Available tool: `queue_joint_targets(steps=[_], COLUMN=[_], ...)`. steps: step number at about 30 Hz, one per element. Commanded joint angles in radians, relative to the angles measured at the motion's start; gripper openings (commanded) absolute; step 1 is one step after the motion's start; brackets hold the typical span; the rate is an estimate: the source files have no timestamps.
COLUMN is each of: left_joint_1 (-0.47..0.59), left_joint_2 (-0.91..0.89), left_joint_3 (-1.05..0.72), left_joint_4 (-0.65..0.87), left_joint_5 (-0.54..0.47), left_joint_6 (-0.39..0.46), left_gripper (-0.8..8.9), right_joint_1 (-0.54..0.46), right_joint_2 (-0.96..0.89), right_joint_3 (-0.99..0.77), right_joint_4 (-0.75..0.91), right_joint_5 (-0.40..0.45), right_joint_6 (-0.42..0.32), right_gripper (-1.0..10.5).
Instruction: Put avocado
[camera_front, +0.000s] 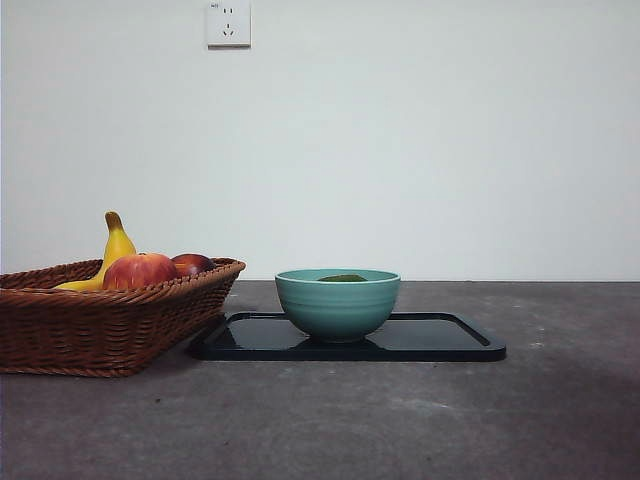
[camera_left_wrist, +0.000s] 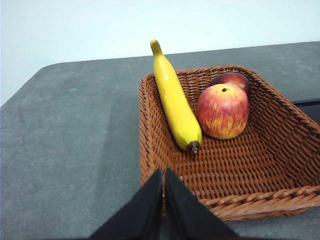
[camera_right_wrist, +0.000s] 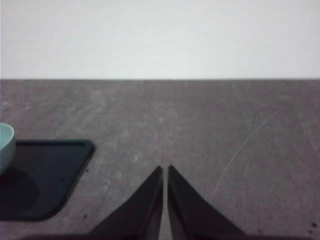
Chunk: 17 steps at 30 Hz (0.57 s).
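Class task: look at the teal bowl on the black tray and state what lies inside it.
Inside the teal bowl, only a dark green sliver of the avocado shows above the rim. The bowl's wall hides the rest and anything beside it. The bowl stands on the black tray.

A plain white wall (camera_front: 450, 140) with one socket (camera_front: 228, 23) backs the grey, seemingly scuffed table (camera_front: 400, 420).

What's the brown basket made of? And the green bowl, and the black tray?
The basket looks like woven wicker or rattan: braided brown strands show all over. The bowl seems glazed ceramic, smooth teal with faint ridges and a soft shine. The tray looks like glossy black plastic or lacquer; it mirrors the bowl.
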<state>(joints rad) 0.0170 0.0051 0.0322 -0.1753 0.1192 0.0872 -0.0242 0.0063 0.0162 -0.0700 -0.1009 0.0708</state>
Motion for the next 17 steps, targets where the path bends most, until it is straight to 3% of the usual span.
queue_joint_targets(steps=[1,7,17], left_joint_1=[0.002,0.002,0.002], left_joint_2=[-0.002,-0.002,-0.002], left_joint_3=[-0.021,-0.021,-0.021], left_joint_4=[-0.009,-0.008,-0.008], left_joint_5=[0.0,0.0,0.0], left_joint_6=[-0.006,-0.006,-0.006], left_gripper=[0.07,0.07,0.07], right_joint_1=[0.002,0.002,0.002], right_joint_2=[-0.003,-0.003,-0.003], right_joint_3=[-0.005,-0.005,-0.005], right_joint_4=[-0.015,-0.109,-0.078], right_joint_5=[0.004,0.005,0.0], right_joint_6=[0.023,0.023,0.031], right_gripper=[0.1,0.1,0.1])
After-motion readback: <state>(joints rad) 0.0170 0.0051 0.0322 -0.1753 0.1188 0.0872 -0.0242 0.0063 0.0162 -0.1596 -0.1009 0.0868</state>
